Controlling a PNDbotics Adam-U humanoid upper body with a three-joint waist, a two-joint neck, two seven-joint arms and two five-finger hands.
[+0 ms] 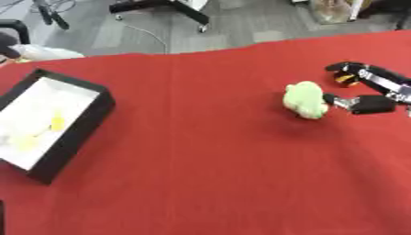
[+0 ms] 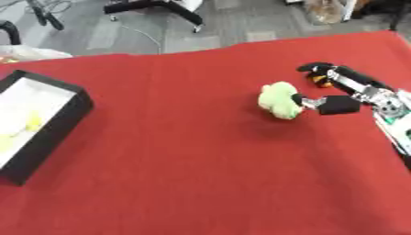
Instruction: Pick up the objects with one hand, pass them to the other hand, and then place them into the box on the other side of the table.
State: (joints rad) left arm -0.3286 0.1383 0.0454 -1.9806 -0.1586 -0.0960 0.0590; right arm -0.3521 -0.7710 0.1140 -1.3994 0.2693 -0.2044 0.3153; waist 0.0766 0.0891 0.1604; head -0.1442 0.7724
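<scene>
The red-clothed table (image 1: pixel 208 151) is seen with the black-walled, white-lined box (image 1: pixel 80 133) at left, some yellow bits inside. At right, the pale green soft toy (image 2: pixel 279 100) is not yet touched by the robot's right hand (image 2: pixel 333 94), fingers spread. Lifting, handover and placing remain.

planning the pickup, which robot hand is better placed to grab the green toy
Right. The right robot hand is already beside the green toy, a finger above its edge; the left hand shows in neither view.
</scene>
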